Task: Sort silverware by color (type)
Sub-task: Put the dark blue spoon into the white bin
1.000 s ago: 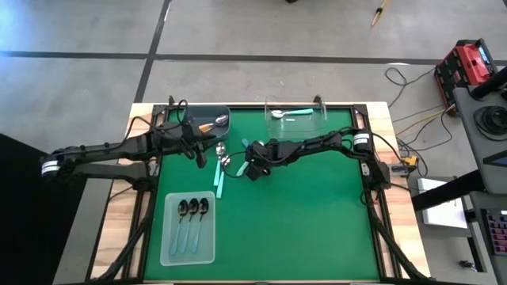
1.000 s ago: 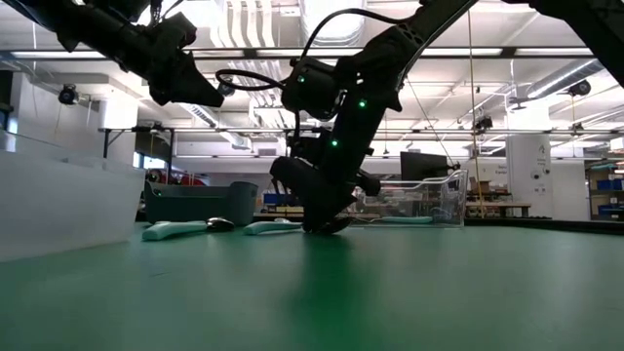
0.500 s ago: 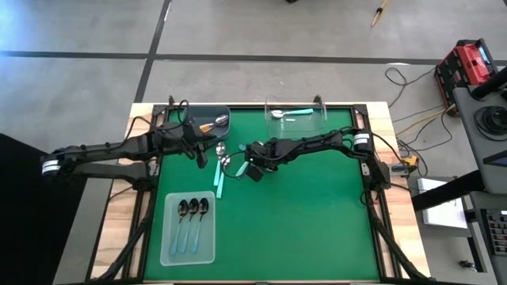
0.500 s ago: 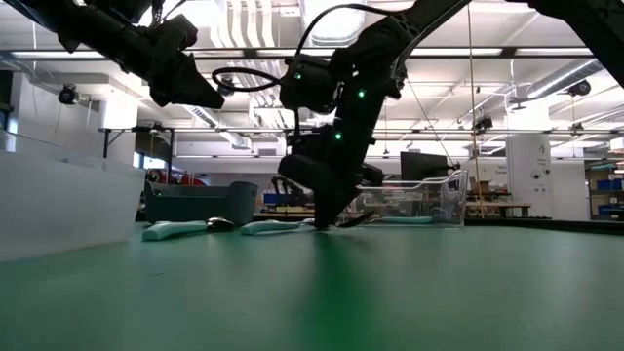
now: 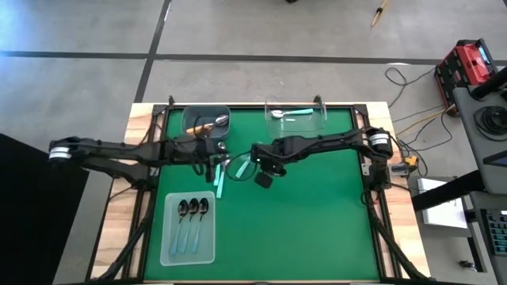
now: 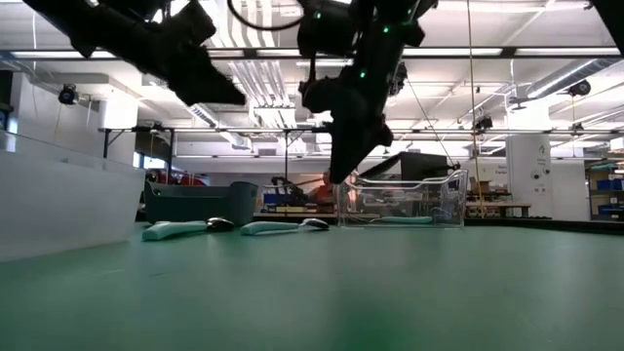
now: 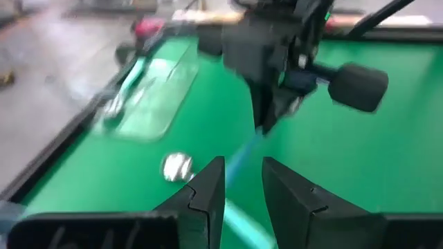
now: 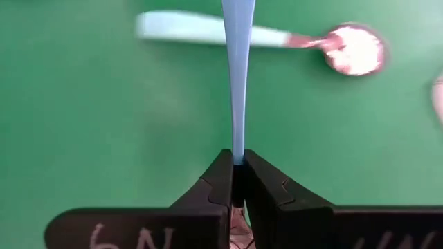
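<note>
At the table's 7 o'clock, three dark-bowled spoons with thin light-blue handles (image 5: 192, 218) are held in a clear rectangular plastic tray (image 5: 169, 252). At centre, a thin light-blue spoon handle (image 8: 237, 76) is clamped between the closed fingers of the right gripper (image 5: 255, 162) and is raised off the green mat (image 5: 317, 214), above a teal-handled silver spoon (image 8: 259, 38); the left gripper (image 5: 212, 162) is just at its 9 o'clock, fingers slightly parted with nothing seen between them. At 11 o'clock an orange-handled silver spoon (image 5: 212, 123) is contained in a dark grey bin (image 5: 190, 114), and at 12 o'clock a second teal-handled spoon (image 5: 288, 113) lies in a clear box (image 5: 268, 105).
</note>
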